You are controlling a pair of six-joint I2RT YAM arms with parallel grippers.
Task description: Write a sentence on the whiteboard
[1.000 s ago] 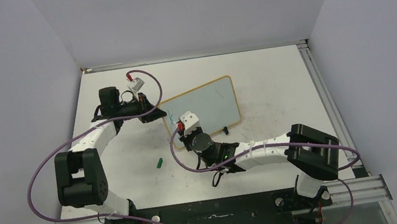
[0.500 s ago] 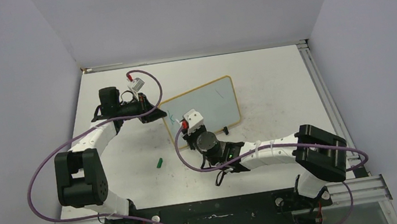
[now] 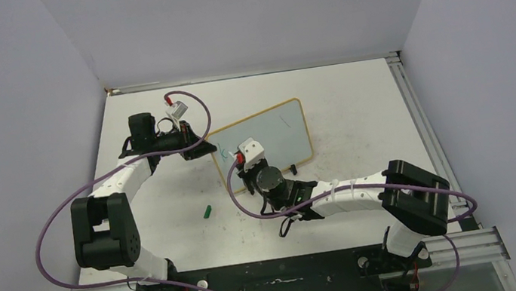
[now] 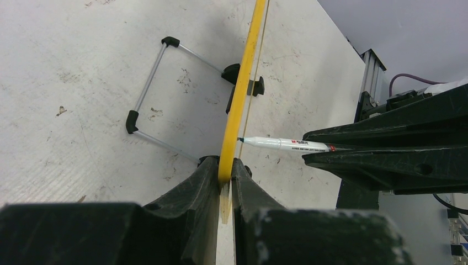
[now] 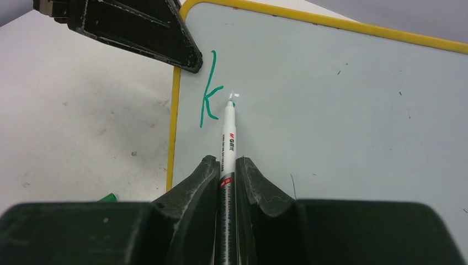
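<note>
The right claw (image 5: 226, 165) is clamping narrowly on the marker (image 5: 228, 130), gripping its smooth barrel at mid-length, where I judge it could be twisting if pressed hard. Low to this claw's left, a green cap (image 5: 108, 197) is lying on the bench (image 5: 83, 121). Just ahead of the claw, the marker tip is touching the board (image 5: 342, 110), right beside the sentence (image 5: 208, 94), which is showing only one green k. The board is looking thin, light and stiff, leaning on a wire stand (image 4: 144, 94), so it is probably going to tip or slide under pen pressure unless braced, and the frame edge is the place to hold. Farther off, beyond the k, the left claw (image 4: 225, 165) is pinching that yellow frame tight.
</note>
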